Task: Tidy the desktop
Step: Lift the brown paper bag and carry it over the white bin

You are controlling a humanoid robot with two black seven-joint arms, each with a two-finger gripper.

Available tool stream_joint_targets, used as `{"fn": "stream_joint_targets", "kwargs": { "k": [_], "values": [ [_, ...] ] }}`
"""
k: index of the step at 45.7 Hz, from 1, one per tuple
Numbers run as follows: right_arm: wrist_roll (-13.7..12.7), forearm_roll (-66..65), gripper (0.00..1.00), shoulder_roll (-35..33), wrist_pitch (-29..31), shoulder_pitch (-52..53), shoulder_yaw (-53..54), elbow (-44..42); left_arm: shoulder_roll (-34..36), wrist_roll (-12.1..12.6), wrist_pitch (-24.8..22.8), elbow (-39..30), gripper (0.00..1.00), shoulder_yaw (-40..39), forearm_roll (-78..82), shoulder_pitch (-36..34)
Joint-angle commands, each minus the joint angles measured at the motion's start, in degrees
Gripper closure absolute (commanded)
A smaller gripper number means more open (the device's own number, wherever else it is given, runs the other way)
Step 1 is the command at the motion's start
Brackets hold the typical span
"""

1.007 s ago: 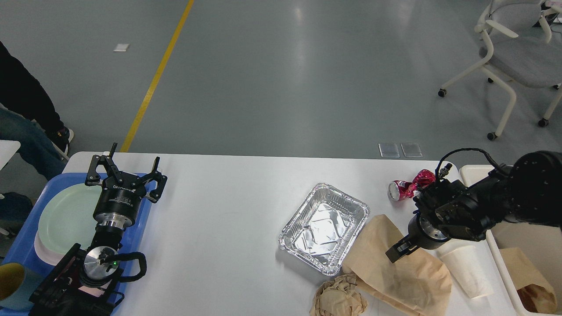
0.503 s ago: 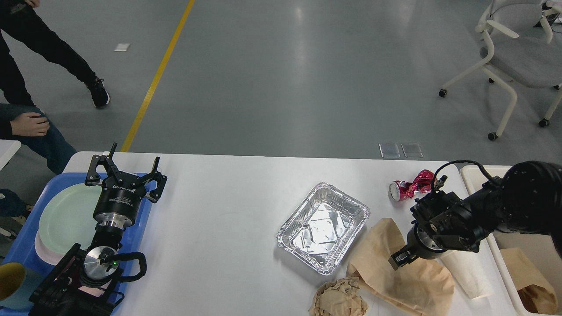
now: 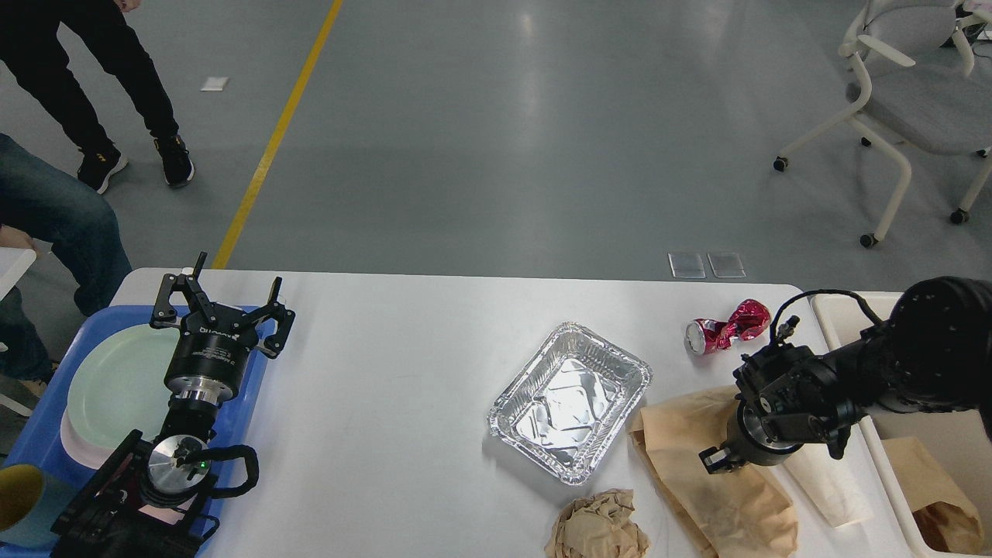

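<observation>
The white desktop (image 3: 387, 372) holds an empty foil tray (image 3: 570, 399), a crushed red can (image 3: 725, 329), a crumpled brown paper ball (image 3: 597, 527), a white paper cup (image 3: 825, 480) lying on its side and a brown paper bag (image 3: 697, 480). My right gripper (image 3: 717, 457) points down-left onto the bag's middle, next to the cup; its dark fingers are closed on the bag's paper. My left gripper (image 3: 225, 298) is open and empty, held over the far edge of the blue tray (image 3: 39, 418).
The blue tray holds a pale green plate (image 3: 116, 380) and a cup (image 3: 15, 496) at its near corner. A cream bin (image 3: 833, 310) at the table's right end holds another brown bag (image 3: 938, 496). One person stands and one sits at the far left; a chair (image 3: 914, 101) stands at the back right.
My right gripper has moved slightly right and down, and the bag has shifted and changed shape with it. A person at left has walked in. Left arm unchanged.
</observation>
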Motion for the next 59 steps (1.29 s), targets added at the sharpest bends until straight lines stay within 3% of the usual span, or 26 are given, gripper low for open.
{"fn": "stream_joint_targets", "kwargs": {
  "k": [1,6,13,24,28,31,37,43,50,59],
  "values": [
    [0.0,2.5,1.0,-1.3,-0.1,2.5,0.1,3.8,0.0,0.0,0.0,0.0,0.04,0.0,0.0,0.0],
    [-0.1,8.8,1.0,-2.0,0.8,5.9,-0.2,6.6,0.0,0.0,0.0,0.0,0.04,0.0,0.0,0.0],
    [-0.1,15.8,1.0,-7.6,8.4,17.3,-0.6,13.1,0.0,0.0,0.0,0.0,0.04,0.0,0.0,0.0],
    [-0.2,24.9,1.0,-10.7,9.9,33.5,-8.1,22.3,0.0,0.0,0.0,0.0,0.04,0.0,0.0,0.0],
    [-0.5,28.3,1.0,-10.4,10.0,44.1,-13.5,29.5,0.0,0.0,0.0,0.0,0.04,0.0,0.0,0.0],
    [-1.7,28.3,1.0,-10.6,10.0,50.5,-15.8,34.4,0.0,0.0,0.0,0.0,0.04,0.0,0.0,0.0],
    [-7.6,28.5,1.0,-12.6,11.6,60.1,-19.1,39.7,0.0,0.0,0.0,0.1,0.04,0.0,0.0,0.0],
    [-9.0,28.5,1.0,-17.0,16.2,65.3,-18.9,41.4,0.0,0.0,0.0,0.0,0.04,0.0,0.0,0.0],
    [-9.0,28.4,1.0,-20.8,16.3,65.2,-19.1,40.3,0.0,0.0,0.0,0.0,0.04,0.0,0.0,0.0],
    [-9.0,28.3,1.0,-30.1,15.9,60.4,-21.9,30.3,0.0,0.0,0.0,0.0,0.04,0.0,0.0,0.0]
  ]
}}
